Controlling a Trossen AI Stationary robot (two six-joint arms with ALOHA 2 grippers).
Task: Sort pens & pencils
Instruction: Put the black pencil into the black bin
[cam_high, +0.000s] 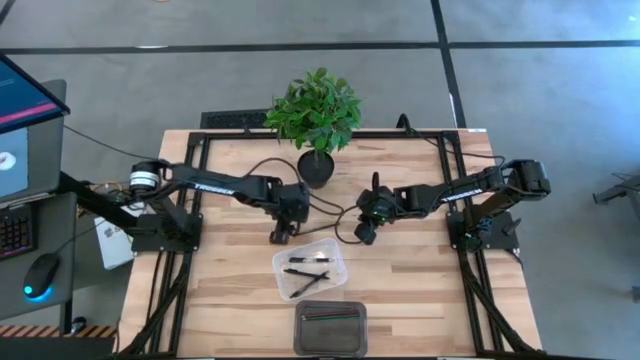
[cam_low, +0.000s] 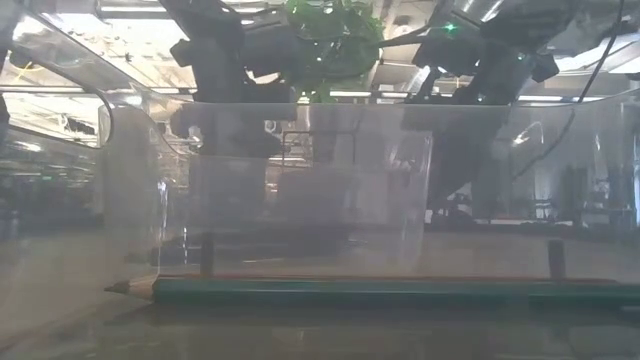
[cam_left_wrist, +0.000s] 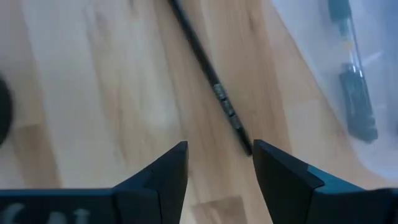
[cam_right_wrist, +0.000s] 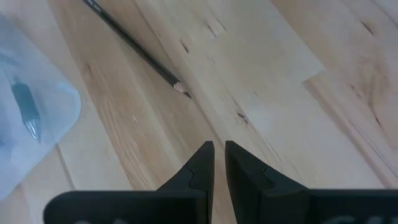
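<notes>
In the low view, a green pencil (cam_low: 400, 291) lies lengthwise in the grey tray, tip pointing left, its right end cut off. The left end effector (cam_left_wrist: 217, 163), fingers spread, hovers just short of a dark pencil (cam_left_wrist: 211, 84) lying diagonally. The right end effector (cam_right_wrist: 219, 163), fingers nearly pressed together, points toward that pencil's sharpened tip. The pens (cam_high: 308, 273) lie in a clear tray (cam_high: 335, 255), blurred.

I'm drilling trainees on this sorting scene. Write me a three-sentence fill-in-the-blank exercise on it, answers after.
1. The left pincer hovers with its jaws ____ above a dark pencil lying on the wooden table.
2. The right pincer has its jaws nearly ____.
3. The clear tray holds the ____, while the grey tray sits nearer the table's front edge.

Missing words: open; shut; pens
</notes>
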